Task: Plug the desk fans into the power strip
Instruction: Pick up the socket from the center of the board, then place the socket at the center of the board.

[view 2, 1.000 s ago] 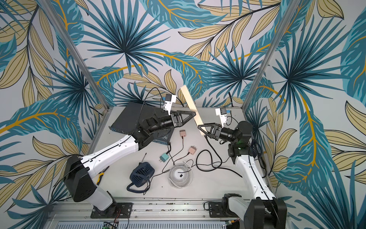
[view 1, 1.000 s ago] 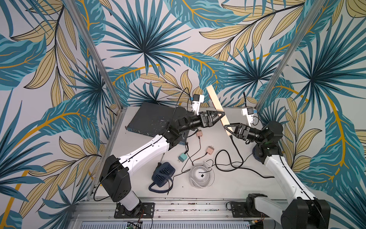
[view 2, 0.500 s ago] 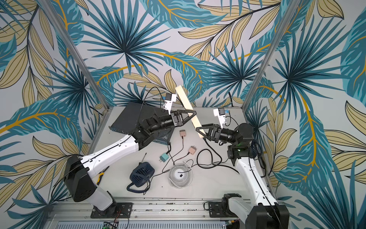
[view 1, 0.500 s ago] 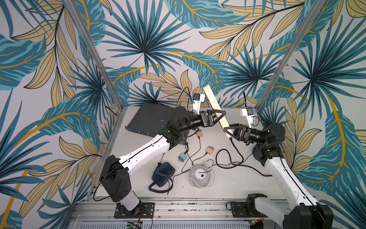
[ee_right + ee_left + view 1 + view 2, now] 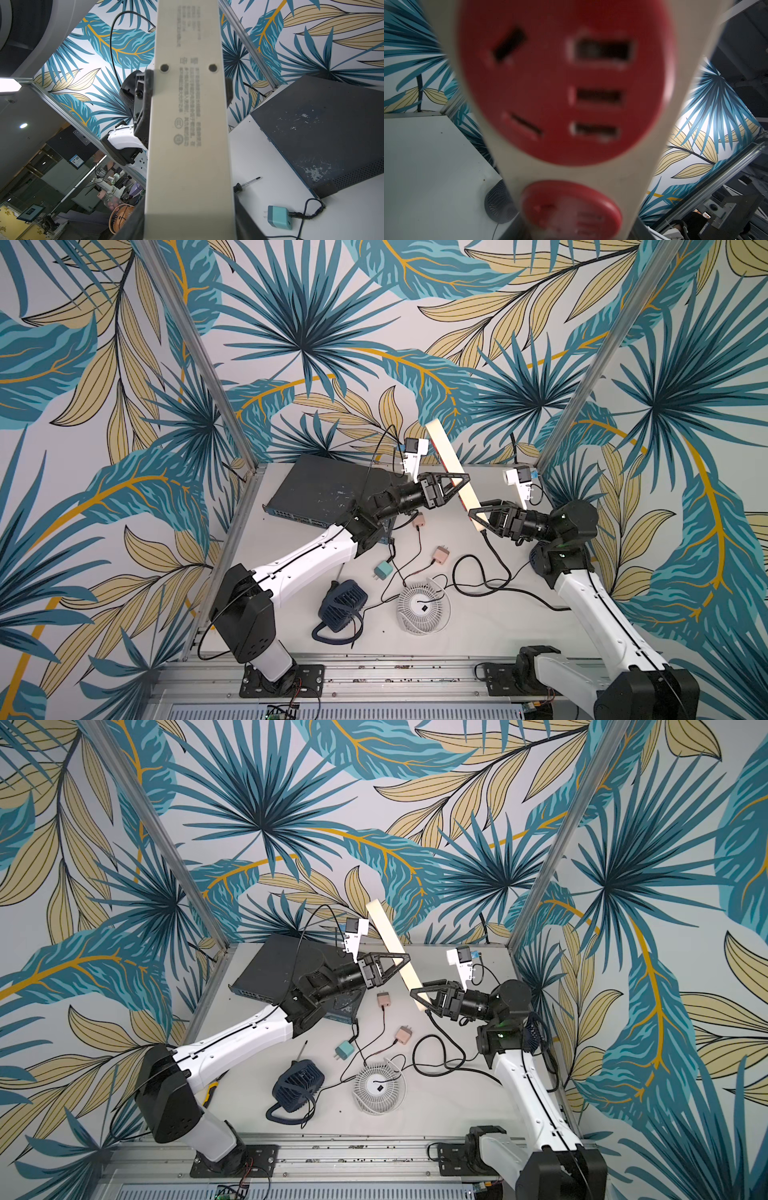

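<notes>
Your power strip [image 5: 451, 464] is up in the air over the back half of the table [image 5: 478, 626], tilted, with its top end leaning toward the rear wall and its black cord [image 5: 492, 549] trailing from the low end down to the tabletop.

Both top views give you mostly its cream back; in a top view there's just a sliver of red along the edge facing your left arm. The left wrist camera fills that in. It sits right against the face, with one red socket [image 5: 564, 83] filling the frame, blurred, and a second socket [image 5: 571, 209] beneath it. The right wrist camera has the opposite side: the plain back with printed text and two dark holes. It also catches the left gripper's fingers [image 5: 143, 108] pressed on the strip's two long edges.

So your left gripper [image 5: 463, 487] has closed across the middle of the strip, from the socket side. Your right gripper [image 5: 477, 520] clamps the low end just above the cord, the strip running up between its fingers.

Both arms reach in level toward each other, the left stretched long over the network switch [image 5: 328, 489], the right folded at the elbow.

Down on the table, the white fan [image 5: 422, 608] and dark blue fan [image 5: 343, 605] lie side by side, well apart from the strip. Their plugs are loose, and a teal adapter [image 5: 279, 217] shows clearly from the right wrist.
</notes>
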`<state>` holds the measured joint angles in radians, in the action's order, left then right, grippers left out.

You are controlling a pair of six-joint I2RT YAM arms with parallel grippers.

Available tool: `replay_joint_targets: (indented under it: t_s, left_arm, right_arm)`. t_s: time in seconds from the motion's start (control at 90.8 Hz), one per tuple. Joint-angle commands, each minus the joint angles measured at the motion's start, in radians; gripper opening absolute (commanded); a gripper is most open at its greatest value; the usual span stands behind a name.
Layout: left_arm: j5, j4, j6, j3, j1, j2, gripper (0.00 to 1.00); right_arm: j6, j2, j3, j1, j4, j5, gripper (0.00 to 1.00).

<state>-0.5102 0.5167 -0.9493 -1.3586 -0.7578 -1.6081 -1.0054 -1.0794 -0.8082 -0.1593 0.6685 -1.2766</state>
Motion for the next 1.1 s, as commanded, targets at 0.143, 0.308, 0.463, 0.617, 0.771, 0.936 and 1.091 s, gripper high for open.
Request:
replay_joint_targets:
  t_s: [0.143,0.308,0.463,0.617,0.771,0.936,1.091]
  left_arm:
    - [0.017,0.020,0.080,0.016,-0.024,0.045,0.21]
    - [0.088,-0.115,0.153,0.018,-0.028,0.065,0.20]
    - [0.220,-0.273,0.144,0.012,-0.028,0.037,0.17]
    - [0.396,-0.486,0.092,-0.083,-0.046,-0.079,0.15]
    - [0.560,-0.766,0.115,-0.325,-0.099,-0.292,0.15]
    - [0.701,-1.000,0.146,-0.609,-0.131,-0.533,0.15]
    - [0.762,-1.194,0.172,-0.870,-0.134,-0.743,0.16]
  right_arm:
    - [0.022,0.001,0.033,-0.002,0.016,0.081,0.58]
    - [0.114,0.011,0.055,0.010,-0.104,0.152,0.82]
    - [0.226,0.044,0.079,0.046,-0.258,0.256,0.99]
    - [0.425,0.097,0.050,0.070,-0.610,0.533,1.00]
    - [0.512,0.121,0.011,0.072,-0.846,0.937,1.00]
    - [0.548,0.155,0.032,0.072,-0.908,1.144,1.00]
    - [0.539,0.174,0.068,0.072,-0.892,1.181,1.00]
